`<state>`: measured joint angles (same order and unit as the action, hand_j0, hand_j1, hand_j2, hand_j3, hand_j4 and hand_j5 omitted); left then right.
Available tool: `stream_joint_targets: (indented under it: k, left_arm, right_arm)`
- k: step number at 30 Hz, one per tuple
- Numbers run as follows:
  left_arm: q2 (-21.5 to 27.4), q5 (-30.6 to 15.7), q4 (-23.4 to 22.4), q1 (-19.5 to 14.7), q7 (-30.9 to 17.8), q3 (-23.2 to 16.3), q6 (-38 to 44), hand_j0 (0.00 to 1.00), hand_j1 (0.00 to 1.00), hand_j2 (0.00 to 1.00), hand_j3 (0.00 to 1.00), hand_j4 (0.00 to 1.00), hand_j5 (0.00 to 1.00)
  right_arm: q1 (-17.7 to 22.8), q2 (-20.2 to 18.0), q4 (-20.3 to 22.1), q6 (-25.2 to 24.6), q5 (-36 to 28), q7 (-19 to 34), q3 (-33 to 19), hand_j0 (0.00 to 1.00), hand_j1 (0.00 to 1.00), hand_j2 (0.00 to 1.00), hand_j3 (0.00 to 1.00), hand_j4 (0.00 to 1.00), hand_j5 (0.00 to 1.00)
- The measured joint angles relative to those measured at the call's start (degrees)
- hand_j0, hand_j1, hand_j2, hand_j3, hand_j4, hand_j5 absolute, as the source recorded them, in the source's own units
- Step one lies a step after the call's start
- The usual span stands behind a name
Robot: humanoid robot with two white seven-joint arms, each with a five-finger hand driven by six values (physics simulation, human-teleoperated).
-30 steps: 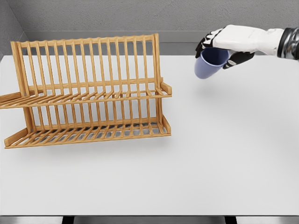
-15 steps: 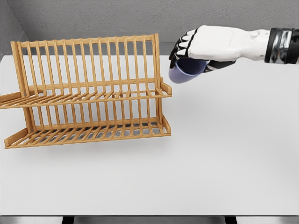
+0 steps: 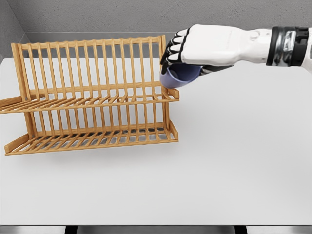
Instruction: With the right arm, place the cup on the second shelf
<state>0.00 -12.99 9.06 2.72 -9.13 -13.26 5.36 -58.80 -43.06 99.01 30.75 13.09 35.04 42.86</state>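
Observation:
A blue cup (image 3: pixel 179 76) hangs in the air, held from above by my right hand (image 3: pixel 187 61), whose fingers are shut on it. The hand covers most of the cup. The cup is just above the right end of the upper shelf (image 3: pixel 87 103) of the wooden two-tier dish rack (image 3: pixel 92 92), next to the rack's right upright post. The lower shelf (image 3: pixel 92 139) sits on the white table (image 3: pixel 234 161). My right arm reaches in from the right edge at the height of the rack's top.
The rack takes up the left half of the table, its tall slatted back standing behind both shelves. A grey wall runs behind the table's far edge.
My right hand has carried the cup leftward from the open table area to the right end of the rack, staying at about the same height.

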Motion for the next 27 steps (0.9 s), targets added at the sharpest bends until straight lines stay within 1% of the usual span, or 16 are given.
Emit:
stream_joint_targets:
  k: [5, 16, 17, 18, 23, 24, 25, 26, 27]
  left_arm:
    - [0.0, 0.0, 0.0, 0.1, 0.0, 0.0, 0.0, 1.0, 1.0, 1.0, 1.0, 1.0, 1.0]
    - [0.0, 0.0, 0.0, 0.0, 0.0, 0.0, 0.0, 1.0, 1.0, 1.0, 1.0, 1.0, 1.0]
    - [0.0, 0.0, 0.0, 0.0, 0.0, 0.0, 0.0, 1.0, 1.0, 1.0, 1.0, 1.0, 1.0]
    - [0.0, 0.0, 0.0, 0.0, 0.0, 0.0, 0.0, 1.0, 1.0, 1.0, 1.0, 1.0, 1.0]
    - [0.0, 0.0, 0.0, 0.1, 0.0, 0.0, 0.0, 1.0, 1.0, 1.0, 1.0, 1.0, 1.0]
    - [0.0, 0.0, 0.0, 0.1, 0.0, 0.0, 0.0, 1.0, 1.0, 1.0, 1.0, 1.0, 1.0]
    - [0.0, 0.0, 0.0, 0.0, 0.0, 0.0, 0.0, 1.0, 1.0, 1.0, 1.0, 1.0, 1.0]
    - [0.0, 0.0, 0.0, 0.0, 0.0, 0.0, 0.0, 1.0, 1.0, 1.0, 1.0, 1.0, 1.0]
    - [0.0, 0.0, 0.0, 0.0, 0.0, 0.0, 0.0, 1.0, 1.0, 1.0, 1.0, 1.0, 1.0]
  right_arm:
    - [-0.4, 1.5, 0.4, -0.1, 0.0, 0.0, 0.6, 0.67, 0.67, 0.67, 0.67, 0.67, 0.67]
    - [-0.4, 3.8, -0.8, -0.8, 2.0, -0.2, 4.8, 0.68, 0.68, 0.68, 0.68, 0.68, 0.68]
    - [-0.4, 3.9, -0.9, -0.8, 2.0, -0.2, 5.0, 0.76, 0.76, 0.76, 0.76, 0.76, 0.76]
    - [-0.5, 4.0, -1.0, -0.8, 2.1, -0.1, 5.2, 1.0, 1.0, 1.0, 1.0, 1.0, 1.0]
    - [-0.7, 3.8, -0.8, -0.2, 2.0, 0.0, 5.3, 1.0, 1.0, 1.0, 1.0, 1.0, 1.0]
    - [-0.2, 3.3, -0.6, 0.0, 2.0, 0.0, 4.3, 1.0, 1.0, 1.0, 1.0, 1.0, 1.0]
    - [0.4, 2.2, 0.0, 0.2, 2.0, 0.0, 1.7, 1.0, 1.0, 1.0, 1.0, 1.0, 1.0]
    - [1.6, 0.9, 0.4, 0.8, 1.9, 0.0, -2.2, 1.0, 1.0, 1.0, 1.0, 1.0, 1.0]
    - [6.0, -1.1, 0.7, 1.4, 1.4, 0.0, -7.4, 1.0, 1.0, 1.0, 1.0, 1.0, 1.0]
